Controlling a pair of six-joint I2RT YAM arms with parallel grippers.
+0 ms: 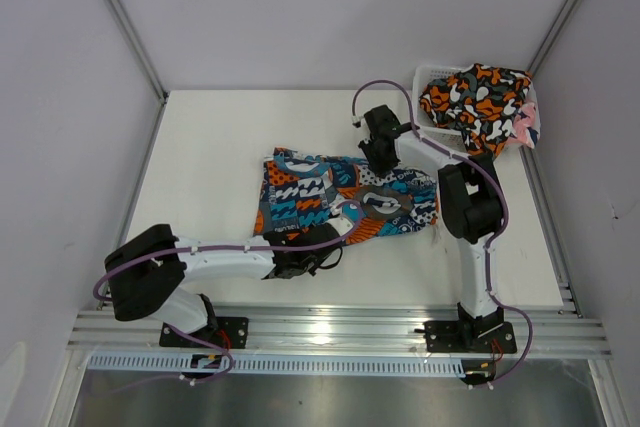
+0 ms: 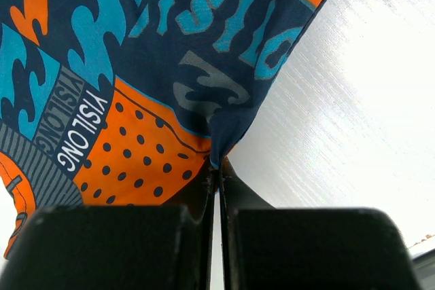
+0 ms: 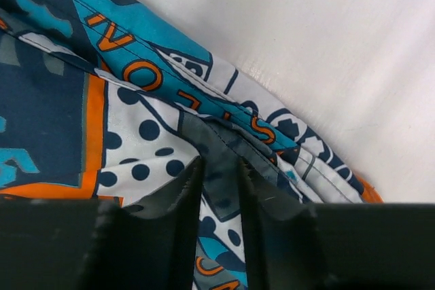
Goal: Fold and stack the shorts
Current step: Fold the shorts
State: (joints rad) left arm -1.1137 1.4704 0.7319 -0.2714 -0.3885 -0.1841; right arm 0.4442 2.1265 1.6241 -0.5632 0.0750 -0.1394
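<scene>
Top view: two arms, one basket, one pair of shorts on table, two fabric bundles in basket. Blue-teal-orange patchwork shorts (image 1: 340,197) lie flat on table (image 1: 210,147), between left gripper (image 1: 318,247) at near hem and right gripper (image 1: 378,152) at far edge. White mesh basket (image 1: 430,75) beyond right gripper holds orange camouflage shorts (image 1: 475,102); pink-white fabric (image 1: 525,127) peeks out beside them.

Left wrist view alone shows grip: jaws fully closed, pinching patchwork corner at fingertips, cloth fanning ahead.

Right wrist view: jaws narrowed astride stitched edge ridge, cloth between fingers. Firm pinch or not, cannot tell.

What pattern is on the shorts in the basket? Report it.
The shorts in the basket: orange, black and white camouflage; best in the top external view.
</scene>
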